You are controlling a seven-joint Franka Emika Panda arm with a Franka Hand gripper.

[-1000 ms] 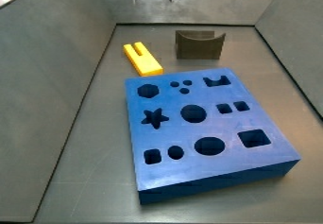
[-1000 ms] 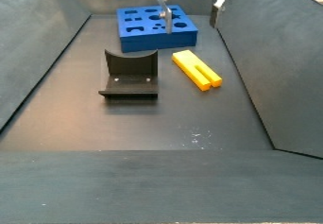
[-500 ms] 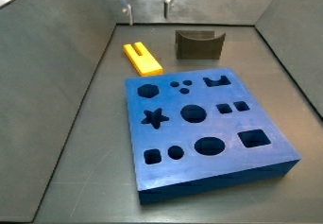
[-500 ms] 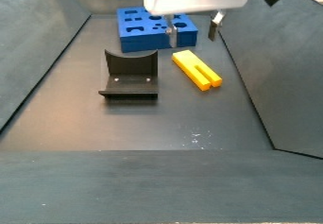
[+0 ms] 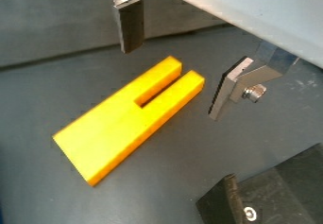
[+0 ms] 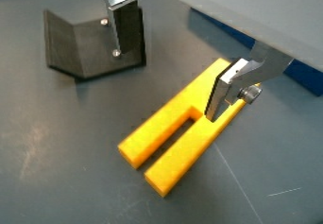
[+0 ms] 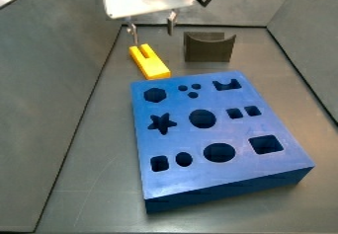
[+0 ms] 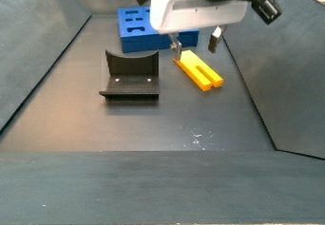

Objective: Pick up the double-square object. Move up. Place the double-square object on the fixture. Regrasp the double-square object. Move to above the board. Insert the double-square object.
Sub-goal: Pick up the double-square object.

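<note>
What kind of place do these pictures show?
Likely a robot test cell for insertion tasks: a dark walled enclosure holds a blue board with shaped holes, a fixture, and an open gripper above the yellow double-square object.

gripper (image 7: pixel 152 25) above double-square object (image 7: pixel 148 61), between fixture (image 8: pixel 129 75) and wall, board (image 7: pixel 218 129) nearby

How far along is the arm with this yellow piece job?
Nothing is finished. The double-square object lies flat on the floor, ungrasped. In hand: the gripper hangs open over it, fingers either side. Left: picking it up, the fixture placement, the regrasp, insertion into the board.
</note>
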